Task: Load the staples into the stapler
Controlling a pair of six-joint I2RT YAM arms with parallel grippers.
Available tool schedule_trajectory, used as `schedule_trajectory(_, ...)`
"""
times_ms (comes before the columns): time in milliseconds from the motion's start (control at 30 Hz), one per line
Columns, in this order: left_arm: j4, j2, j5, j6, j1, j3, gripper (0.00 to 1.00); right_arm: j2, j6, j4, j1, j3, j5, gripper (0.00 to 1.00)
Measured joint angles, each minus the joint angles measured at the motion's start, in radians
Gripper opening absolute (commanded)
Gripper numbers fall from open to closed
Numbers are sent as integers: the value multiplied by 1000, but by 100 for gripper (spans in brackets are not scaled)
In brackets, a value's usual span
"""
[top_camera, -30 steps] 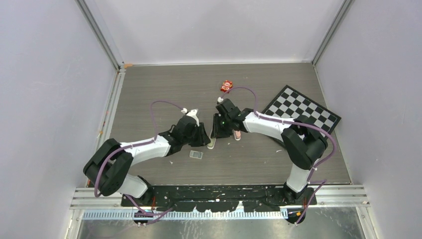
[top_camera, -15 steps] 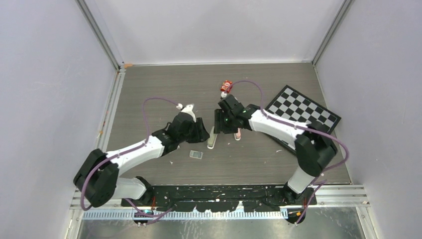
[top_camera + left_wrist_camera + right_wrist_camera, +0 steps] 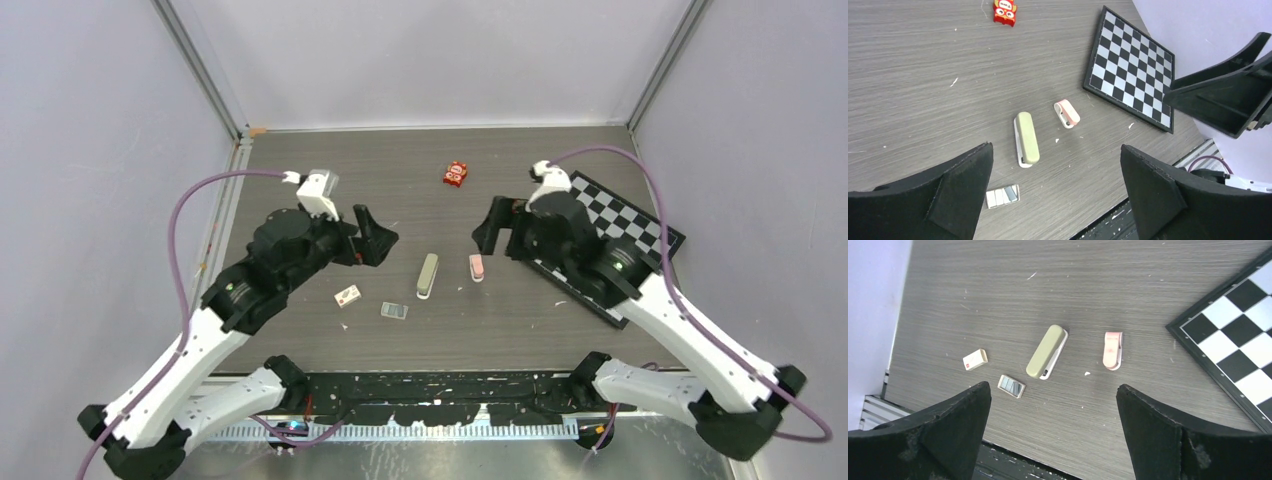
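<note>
The olive-grey stapler (image 3: pixel 427 275) lies closed on the table's middle, also seen in the left wrist view (image 3: pixel 1026 138) and the right wrist view (image 3: pixel 1047 351). The staples (image 3: pixel 394 311), a small silvery block, rest on the table just near-left of it (image 3: pixel 1003 195) (image 3: pixel 1011 386). My left gripper (image 3: pixel 378 238) hangs open in the air left of the stapler, nothing between its fingers (image 3: pixel 1055 165). My right gripper (image 3: pixel 497 228) is raised to the right, open and empty (image 3: pixel 1053 390).
A short pink-and-white piece (image 3: pixel 477 267) lies right of the stapler. A small white-and-red box (image 3: pixel 348 295) sits left of the staples. A red packet (image 3: pixel 456 173) is further back. A checkerboard (image 3: pixel 650 230) covers the right side, partly under the right arm.
Both grippers have opened wide, lifted off the stapler and drawn apart, left arm to the left, right arm to the right. The stapler stays on the table; the white-and-red box is now uncovered.
</note>
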Motion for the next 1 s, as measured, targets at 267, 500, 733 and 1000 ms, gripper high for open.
schedule_trajectory(267,-114,-196,1,40,0,-36,100,-250,37,-40,0,-133,35,100)
schedule_trajectory(500,-151,-364,-32,35,0,-131,100,-317,84,-68,0,-212,31,100)
schedule_trajectory(733,-172,-379,-53,35,0,-146,100,-333,92,-70,0,-207,35,100)
schedule_trajectory(1000,-171,-372,-53,35,0,-147,100,-357,95,-68,0,-204,36,100)
